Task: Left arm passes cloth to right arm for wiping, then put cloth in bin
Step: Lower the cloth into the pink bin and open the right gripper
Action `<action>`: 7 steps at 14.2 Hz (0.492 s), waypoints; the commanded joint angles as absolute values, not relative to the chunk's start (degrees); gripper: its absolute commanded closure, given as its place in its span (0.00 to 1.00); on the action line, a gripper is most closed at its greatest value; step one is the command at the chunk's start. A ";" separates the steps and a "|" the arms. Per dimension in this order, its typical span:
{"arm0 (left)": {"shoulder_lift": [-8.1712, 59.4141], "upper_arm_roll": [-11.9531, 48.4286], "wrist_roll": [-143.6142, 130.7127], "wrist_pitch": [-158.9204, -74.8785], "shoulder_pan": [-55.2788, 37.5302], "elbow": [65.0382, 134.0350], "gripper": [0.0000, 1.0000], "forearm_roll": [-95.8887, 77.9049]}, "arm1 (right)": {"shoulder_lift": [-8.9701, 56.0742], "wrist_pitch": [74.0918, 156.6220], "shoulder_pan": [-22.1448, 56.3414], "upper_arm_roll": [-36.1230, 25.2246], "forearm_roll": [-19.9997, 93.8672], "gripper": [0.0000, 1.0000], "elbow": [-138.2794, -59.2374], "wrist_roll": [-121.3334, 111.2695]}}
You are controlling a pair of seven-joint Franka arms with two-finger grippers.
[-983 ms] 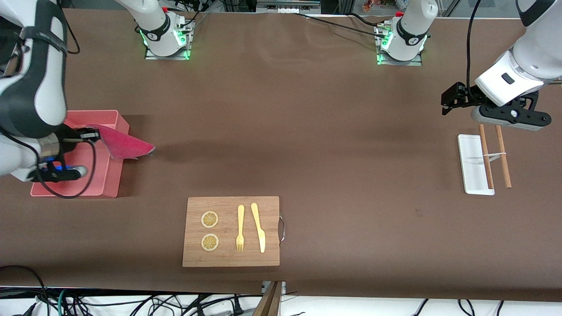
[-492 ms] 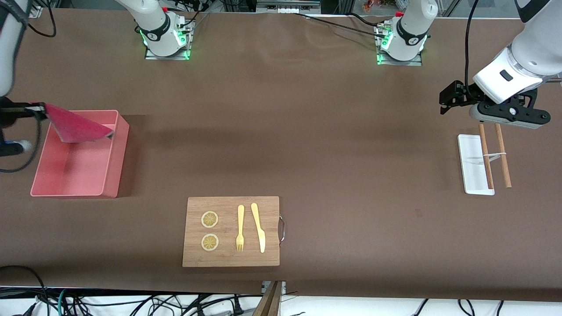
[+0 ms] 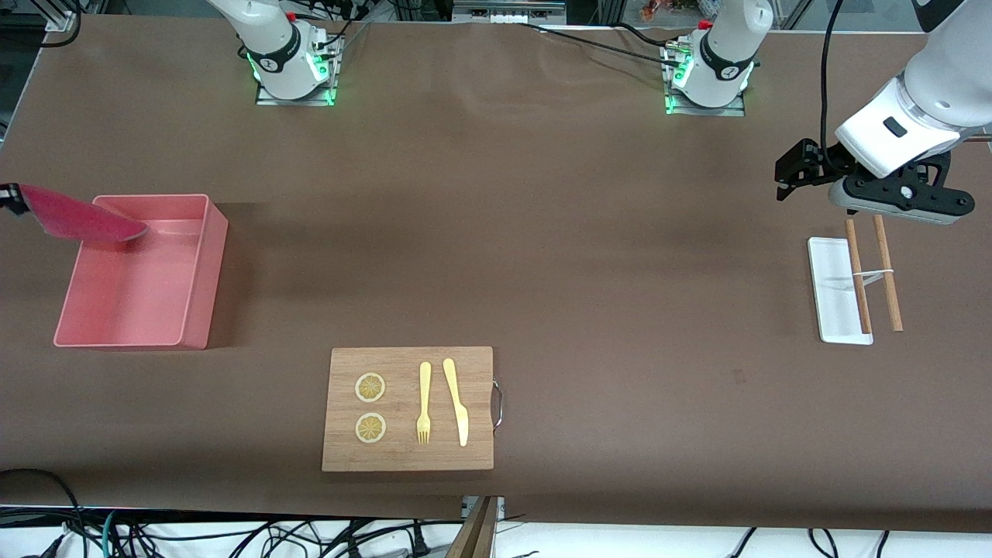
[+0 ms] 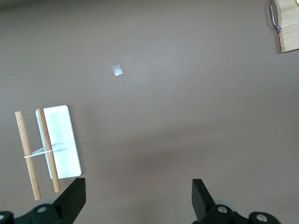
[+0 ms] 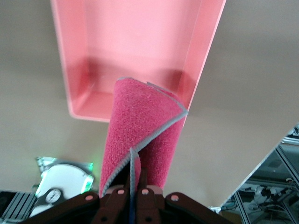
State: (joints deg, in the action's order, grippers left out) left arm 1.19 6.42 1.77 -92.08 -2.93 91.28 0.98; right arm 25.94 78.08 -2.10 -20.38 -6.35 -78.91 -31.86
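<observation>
The crimson cloth [image 3: 74, 221] hangs folded from my right gripper [image 3: 9, 198], which is shut on its edge at the right arm's end of the table. In the right wrist view the fingers [image 5: 135, 186] pinch the grey-hemmed cloth [image 5: 140, 135], whose free end is over one end wall of the salmon-pink bin [image 5: 135, 37]. The bin [image 3: 198, 271] has nothing in it. My left gripper [image 3: 784, 182] hovers open over bare table beside the white tray, its fingers [image 4: 74, 198] wide apart and holding nothing.
A wooden cutting board [image 3: 480, 364] with two lemon slices, a fork and a knife lies near the front camera. A white tray [image 3: 833, 294] with two tied wooden sticks [image 3: 872, 271] lies below the left gripper. Both arm bases stand along the table's back edge.
My right arm has carried the cloth across the bin toward the table's end, and most of the arm has left the front view. The left gripper has barely moved.
</observation>
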 commanded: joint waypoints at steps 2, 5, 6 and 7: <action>1.93 6.86 2.28 -91.06 -2.46 89.12 0.00 0.70 | 22.76 90.06 -2.46 -19.60 -4.41 1.00 -93.14 -31.29; 2.02 6.86 2.11 -91.05 -2.37 89.12 0.00 0.26 | 23.38 97.10 -2.55 -19.60 -2.73 1.00 -98.51 -31.03; 2.02 6.86 2.11 -90.97 -2.46 89.12 0.00 0.26 | 23.64 99.12 -2.55 -19.60 -1.68 1.00 -100.00 -30.94; 2.02 6.86 2.11 -90.88 -2.37 89.12 0.00 0.26 | 24.16 101.49 -2.64 -19.60 -1.06 1.00 -101.41 -29.89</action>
State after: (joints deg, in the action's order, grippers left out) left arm 1.26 6.42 1.77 -92.08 -2.93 90.90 0.98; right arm 25.96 97.34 -2.23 -20.21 -2.56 -96.81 -31.42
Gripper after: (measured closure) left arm 0.000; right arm 0.982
